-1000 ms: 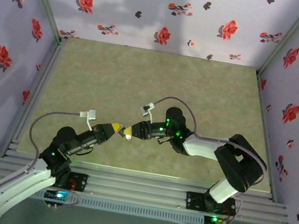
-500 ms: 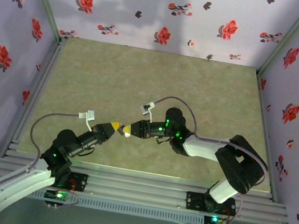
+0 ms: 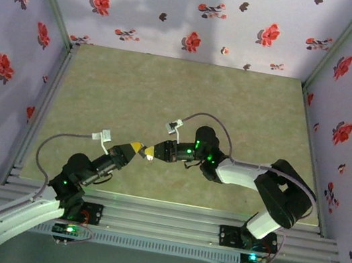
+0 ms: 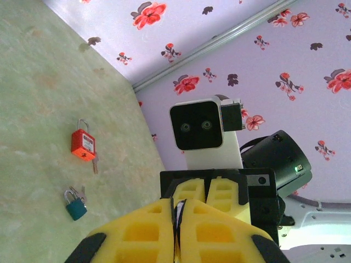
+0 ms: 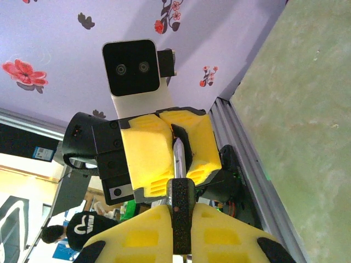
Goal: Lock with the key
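Over the pale green mat [image 3: 236, 101], the right gripper [image 5: 181, 211] is clamped on a black-headed silver key [image 5: 179, 159], blade aimed straight at the pinched-together left gripper [image 4: 175, 208] facing it.

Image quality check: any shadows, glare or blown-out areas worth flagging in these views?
Top external: even light, soft arm shadows on the back wall, a small bright glint between the left claw and right claw. Left wrist: red padlock and teal padlock clear, lower right corner blown out white. Right wrist: key sharp, room outside overexposed at lower left.
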Controlling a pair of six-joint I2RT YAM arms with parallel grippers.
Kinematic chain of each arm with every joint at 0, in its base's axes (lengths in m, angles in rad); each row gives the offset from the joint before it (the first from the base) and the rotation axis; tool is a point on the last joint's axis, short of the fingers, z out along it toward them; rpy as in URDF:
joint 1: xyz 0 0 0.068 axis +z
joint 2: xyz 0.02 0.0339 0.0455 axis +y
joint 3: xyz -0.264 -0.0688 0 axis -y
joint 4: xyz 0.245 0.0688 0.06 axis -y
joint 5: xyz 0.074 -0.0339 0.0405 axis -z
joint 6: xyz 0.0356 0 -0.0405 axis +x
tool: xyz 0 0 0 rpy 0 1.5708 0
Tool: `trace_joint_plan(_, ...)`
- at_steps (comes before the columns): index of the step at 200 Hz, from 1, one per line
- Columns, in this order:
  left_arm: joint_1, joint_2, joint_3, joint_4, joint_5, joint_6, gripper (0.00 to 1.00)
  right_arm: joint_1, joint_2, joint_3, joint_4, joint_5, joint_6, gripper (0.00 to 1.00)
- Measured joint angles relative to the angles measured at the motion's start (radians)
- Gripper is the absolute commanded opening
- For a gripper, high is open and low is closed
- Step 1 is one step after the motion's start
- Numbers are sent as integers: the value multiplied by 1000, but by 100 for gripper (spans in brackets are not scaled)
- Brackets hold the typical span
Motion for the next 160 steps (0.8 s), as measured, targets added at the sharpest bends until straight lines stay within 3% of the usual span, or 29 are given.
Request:
trace_joint_plan(116,-29,-40,0,-95,-27,-74,0,6,-100,0,-227,86,-150,31)
trace_joint_plan(160,-6,-40,4,-167,-28,-89,0,5,-208,5,-351,133,-252,58)
